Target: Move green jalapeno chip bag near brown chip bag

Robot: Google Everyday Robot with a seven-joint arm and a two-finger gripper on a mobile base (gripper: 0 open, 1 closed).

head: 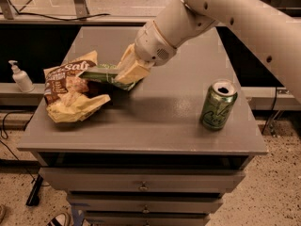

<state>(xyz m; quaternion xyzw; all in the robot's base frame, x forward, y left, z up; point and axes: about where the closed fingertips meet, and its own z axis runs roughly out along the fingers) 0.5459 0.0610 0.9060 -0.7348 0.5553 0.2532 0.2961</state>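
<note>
Transport looks nearly done: pale two-finger gripper [126,73] pinches flat green foil jalapeno chip bag [101,73] just beside crumpled brown chip bag [66,86]; release seemingly remains.

brown chip bag [70,89]: white "salt" on its front
end effector [126,73]: just right of it, gripping green jalapeno chip bag [99,73]

Matt grey smooth-topped cabinet table [155,126] carries a crinkled, glossy brown foil chip bag [66,86] at left and a shiny green metal soda can [217,105] at right, while the smooth white hard-shelled arm's pale tan gripper [123,74], left of centre, pinches a small glossy green foil jalapeno chip bag [101,73].
</note>
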